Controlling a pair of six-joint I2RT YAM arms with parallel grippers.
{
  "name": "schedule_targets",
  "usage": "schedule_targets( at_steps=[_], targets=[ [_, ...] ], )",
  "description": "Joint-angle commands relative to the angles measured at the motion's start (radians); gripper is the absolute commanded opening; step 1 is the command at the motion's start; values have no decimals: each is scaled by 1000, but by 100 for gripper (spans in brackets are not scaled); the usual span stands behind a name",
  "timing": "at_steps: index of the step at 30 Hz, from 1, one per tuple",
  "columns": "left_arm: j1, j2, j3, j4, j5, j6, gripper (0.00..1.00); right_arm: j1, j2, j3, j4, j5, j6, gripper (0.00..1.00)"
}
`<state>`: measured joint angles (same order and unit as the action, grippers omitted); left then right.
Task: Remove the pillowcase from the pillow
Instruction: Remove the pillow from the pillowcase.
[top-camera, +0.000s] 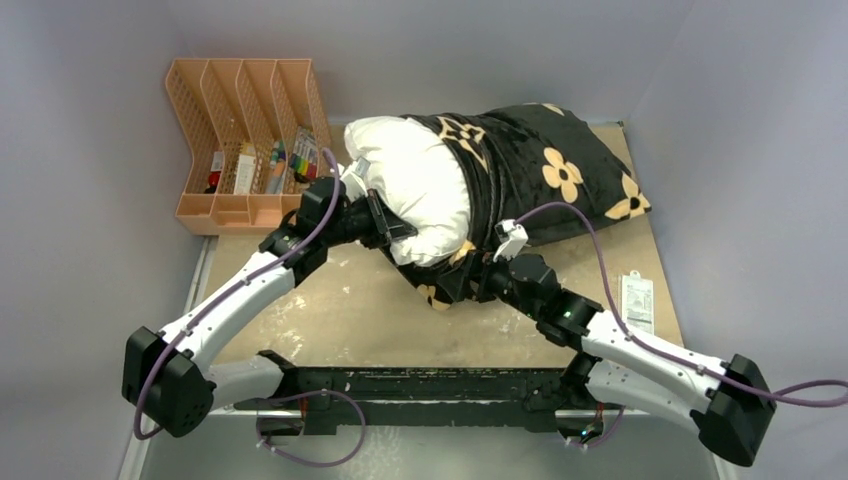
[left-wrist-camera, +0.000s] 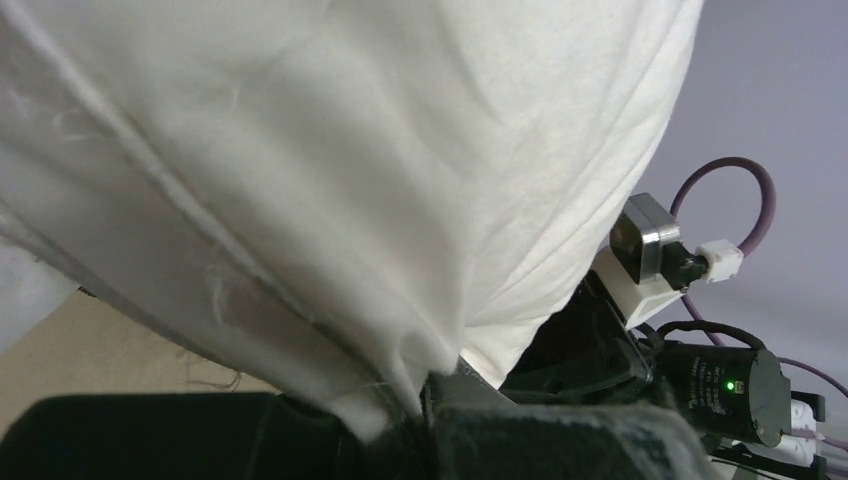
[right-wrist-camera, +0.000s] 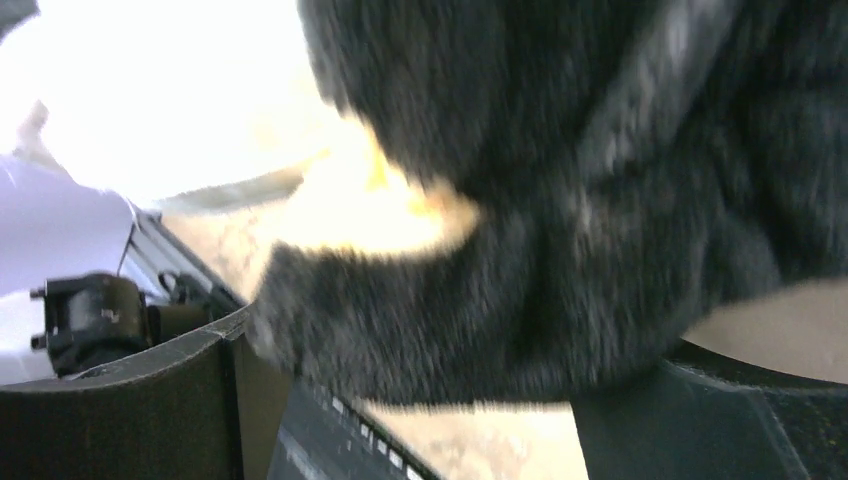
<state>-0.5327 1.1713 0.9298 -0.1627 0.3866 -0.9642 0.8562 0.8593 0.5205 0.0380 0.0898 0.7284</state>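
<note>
Pillow (top-camera: 412, 180) lies across the far middle of the table (top-camera: 340, 325), long axis left-right. Its left end is bare white. Pillowcase (top-camera: 540, 170) covers the right part: open edge bunched around the pillow's middle, closed end toward the far right corner.

Left gripper (top-camera: 390, 230) sits at the near-left edge of the bare pillow end. In the left wrist view the jaws are closed, with a fold of white pillow fabric pinched between them. The rest of the pillow bulges above the gripper and fills most of that view. So the left is clamped on the pillow, not on the case.

Right gripper (top-camera: 462, 282) is at the near edge of the pillowcase, just right of the left gripper, where a black flap with a tan motif hangs toward the table. The right wrist view is blurred. It shows the jaws wide apart and a lump of black plush with a tan patch sitting in the gap between the fingers (right-wrist-camera: 130, 410). The fabric brushes the left finger; contact with the other can't be told. No clamp visible.

The grippers are near each other but apart. The right arm's wrist camera (left-wrist-camera: 645, 250) shows at the right of the left wrist view.

Off-task: an orange file organizer (top-camera: 240, 110) at far left, just beside the pillow's bare end. A white card (top-camera: 637, 302) at the table's right edge, well apart from the pillowcase.
</note>
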Motion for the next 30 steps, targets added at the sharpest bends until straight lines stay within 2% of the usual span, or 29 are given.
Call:
schedule_targets(
  at_steps=[1,4,9,10,13,15,16,17,20,22,25,28,30],
  targets=[
    [0,-23,101,109,-3,6,0,-2,100,-48,556,85,-74,94],
    [-1,-20,125,109,-23,-11,0,34,241,-37,778,59,-219,95],
    [-1,37,243,89,-51,-16,0,163,458,-57,1166,224,-579,89],
    [-1,61,286,78,-53,-11,0,172,496,-59,1225,291,-623,82],
    [-1,106,381,31,-61,3,0,174,581,-94,1452,426,-742,49],
    [-1,121,432,-13,-73,19,0,175,622,-92,1560,516,-880,18],
    [-1,122,455,-59,-114,44,0,176,629,-83,1579,561,-944,6],
    [-1,121,478,-97,-152,76,0,176,628,-77,1579,600,-992,0],
    [13,136,567,-233,-252,165,0,176,605,-84,1488,670,-1058,0],
    [50,161,628,-297,-240,206,0,176,578,-93,1345,721,-1041,0],
    [167,177,675,-346,-226,220,0,170,490,-153,1132,805,-814,0],
    [260,172,697,-309,-190,192,0,157,338,-162,718,601,-434,0],
    [273,194,746,-304,-159,188,0,154,321,-162,579,553,-329,0]
  ],
)
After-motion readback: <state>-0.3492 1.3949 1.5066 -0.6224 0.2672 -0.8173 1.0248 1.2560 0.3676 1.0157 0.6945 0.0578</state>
